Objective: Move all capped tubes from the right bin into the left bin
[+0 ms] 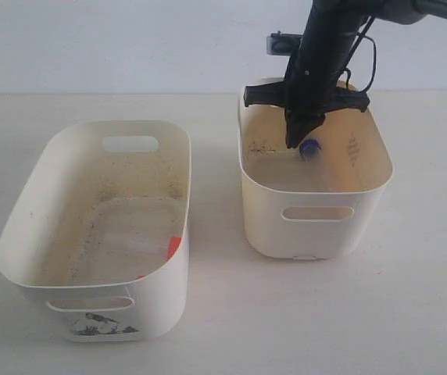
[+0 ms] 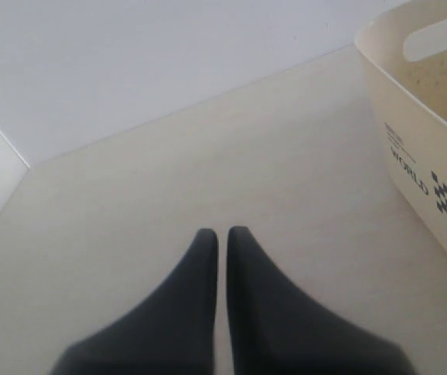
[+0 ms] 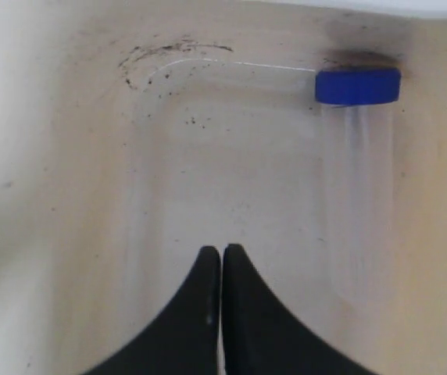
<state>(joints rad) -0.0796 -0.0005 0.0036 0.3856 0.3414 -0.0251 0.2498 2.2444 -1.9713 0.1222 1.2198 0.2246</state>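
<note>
I'm holding the left gripper (image 2: 222,234) over the worktop (image 2: 208,148) near the left bin (image 1: 161,305), jaws pressed together and empty. In the right bin (image 1: 262,226), the blue-capped tube (image 3: 359,148) is lying flat beside the right gripper (image 3: 222,251), whose jaws are likewise closed on nothing. I'm judging the tube light, stiff, slick and prone to rolling, so I'm aiming across its body below the cap.
</note>
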